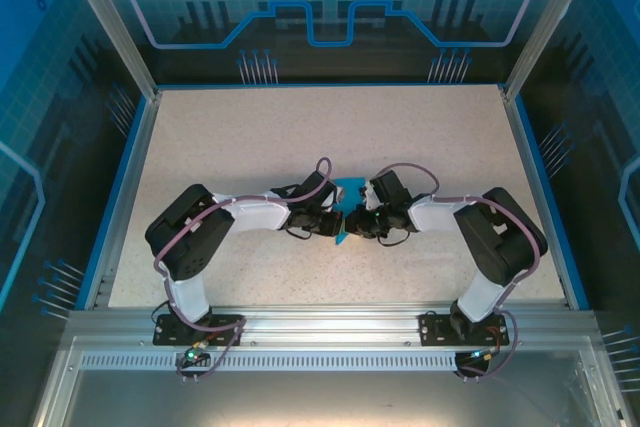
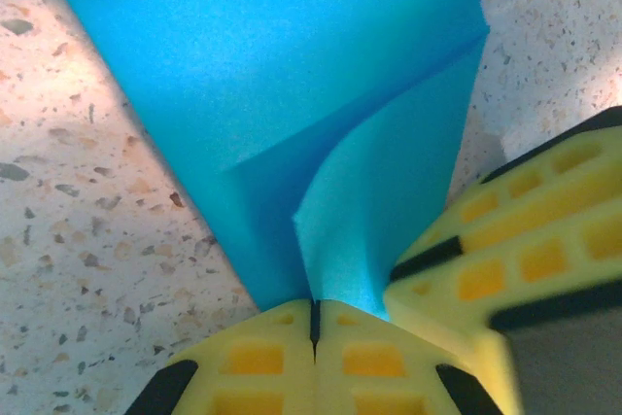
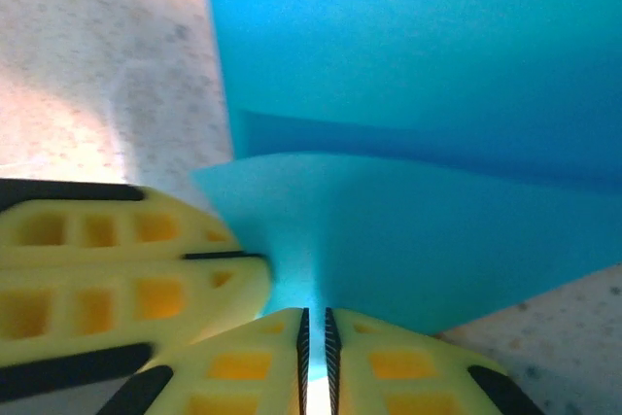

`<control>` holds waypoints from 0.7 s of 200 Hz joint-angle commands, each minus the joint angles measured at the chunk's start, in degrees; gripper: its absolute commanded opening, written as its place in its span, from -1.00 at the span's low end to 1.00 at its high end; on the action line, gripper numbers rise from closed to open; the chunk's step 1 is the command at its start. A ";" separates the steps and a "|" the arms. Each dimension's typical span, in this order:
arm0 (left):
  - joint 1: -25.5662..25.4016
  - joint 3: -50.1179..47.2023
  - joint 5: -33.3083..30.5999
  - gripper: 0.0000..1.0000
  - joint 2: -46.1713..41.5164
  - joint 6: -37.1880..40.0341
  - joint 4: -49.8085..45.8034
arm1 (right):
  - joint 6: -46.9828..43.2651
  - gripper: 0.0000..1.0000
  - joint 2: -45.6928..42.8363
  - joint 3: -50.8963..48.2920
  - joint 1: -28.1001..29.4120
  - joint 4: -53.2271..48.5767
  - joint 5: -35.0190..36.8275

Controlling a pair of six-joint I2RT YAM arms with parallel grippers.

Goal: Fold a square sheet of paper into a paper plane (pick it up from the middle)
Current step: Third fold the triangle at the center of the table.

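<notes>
The bright blue paper (image 1: 350,190), folded to a narrow pointed shape, lies at the middle of the table between both grippers. In the left wrist view its flat part (image 2: 282,55) rests on the table, and a raised flap (image 2: 389,211) runs into my left gripper (image 2: 314,303), which is shut on it. In the right wrist view the same raised flap (image 3: 418,240) goes between the jaws of my right gripper (image 3: 314,313), which is still part open. The two grippers (image 1: 335,227) (image 1: 354,224) stand tip to tip, almost touching.
The speckled beige table (image 1: 250,137) has blue side rails (image 1: 118,197) and a metal rail along its near edge (image 1: 320,319). Both arms reach in from the bottom corners, elbows out. The right gripper's finger (image 2: 525,240) crowds the left wrist view.
</notes>
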 commanded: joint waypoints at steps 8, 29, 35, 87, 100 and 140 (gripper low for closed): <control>1.11 -2.17 -1.53 -1.00 1.53 -0.97 -1.60 | 0.75 -0.68 0.98 -2.34 0.61 1.41 1.47; 1.31 -2.43 -1.36 -1.00 1.62 -0.97 -1.47 | 0.62 -0.67 -2.26 -3.02 0.82 0.85 1.16; 1.39 -2.38 -1.35 -1.00 1.54 -1.01 -1.47 | 0.61 -0.66 -3.48 -3.34 0.97 0.66 1.16; 2.22 -3.23 -0.22 -1.00 1.00 -1.50 -0.39 | 2.59 -0.65 -7.52 -4.87 5.02 3.01 3.21; 2.31 -3.32 0.05 -1.00 1.00 -1.50 -0.39 | 2.95 -0.65 -7.25 -4.80 5.61 3.80 3.91; 2.53 -3.47 0.43 -1.00 1.18 -1.65 -0.03 | 3.52 -0.66 -4.14 -4.47 6.19 6.51 3.27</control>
